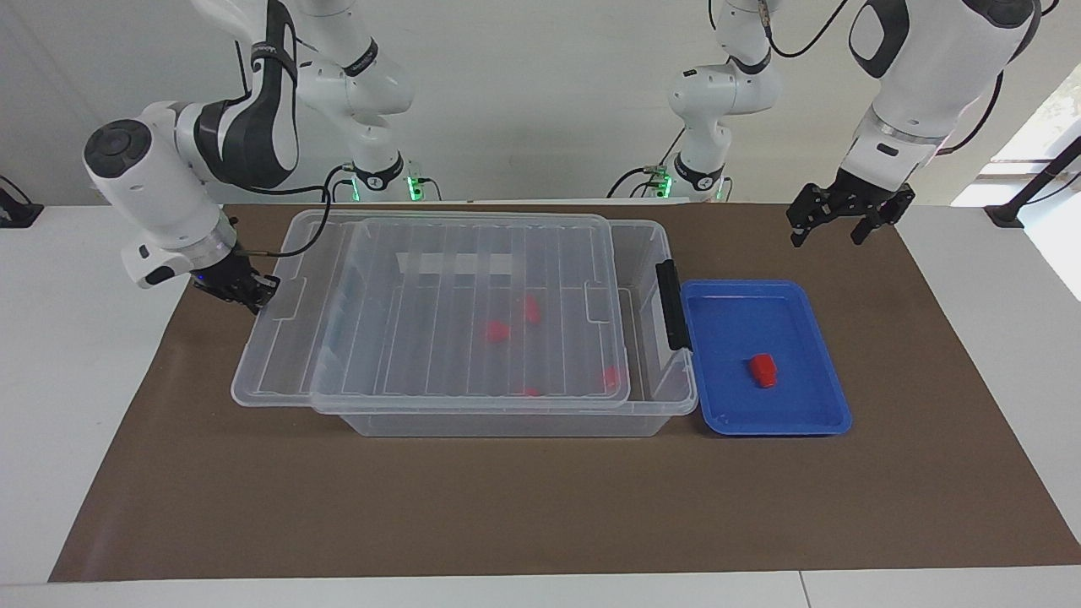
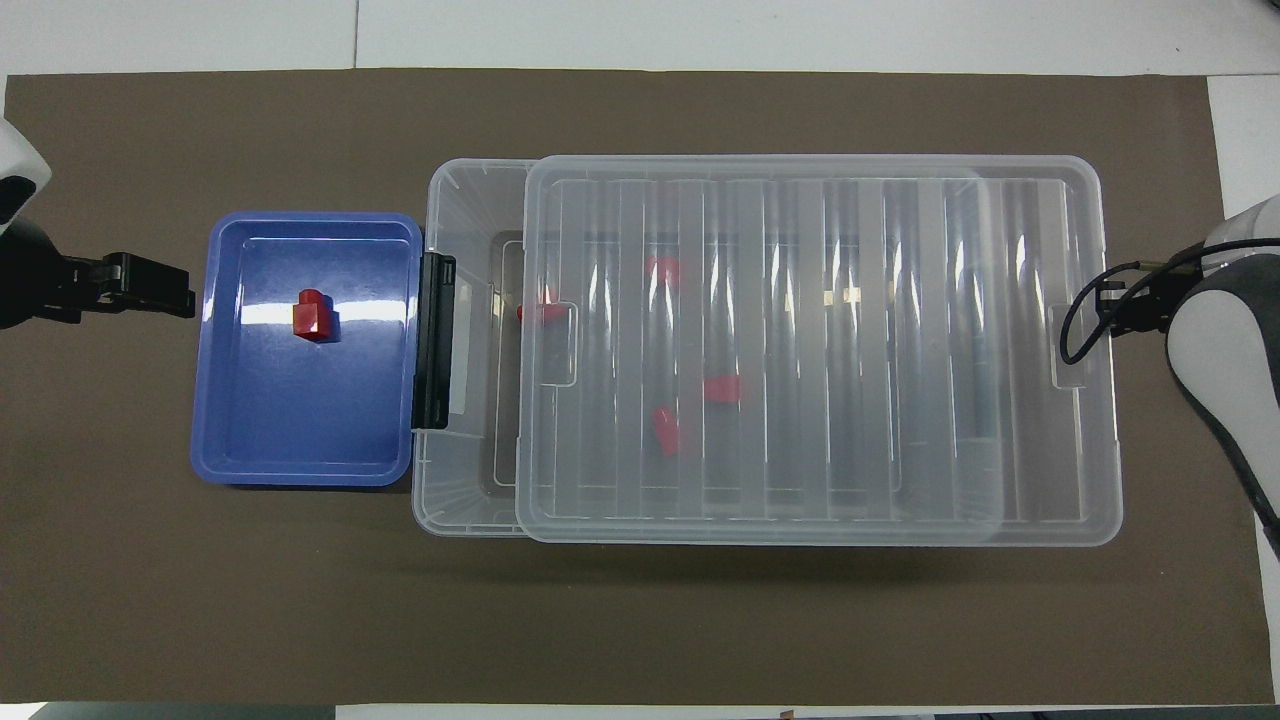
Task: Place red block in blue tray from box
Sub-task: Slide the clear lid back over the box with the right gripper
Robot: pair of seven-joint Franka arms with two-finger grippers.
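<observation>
The blue tray (image 1: 735,321) lies on the brown mat beside the box (image 1: 507,422) at the left arm's end, and one red block (image 1: 764,369) lies in it. The box's ribbed clear lid (image 1: 422,321) rests on it, shifted toward the right arm's end, leaving a gap by the black latch (image 1: 673,304). Several red blocks (image 1: 497,331) show through the lid. My right gripper (image 1: 245,291) is at the lid's overhanging short edge. My left gripper (image 1: 832,228) is open and empty above the mat, beside the tray. The overhead view shows the tray (image 2: 300,420), its block (image 2: 310,317), the box (image 2: 465,200) and the lid (image 2: 850,350).
The brown mat (image 1: 540,507) covers most of the white table. Bare mat stretches along the side of the box and tray farther from the robots. The arms' bases and cables stand at the table's edge nearest the robots.
</observation>
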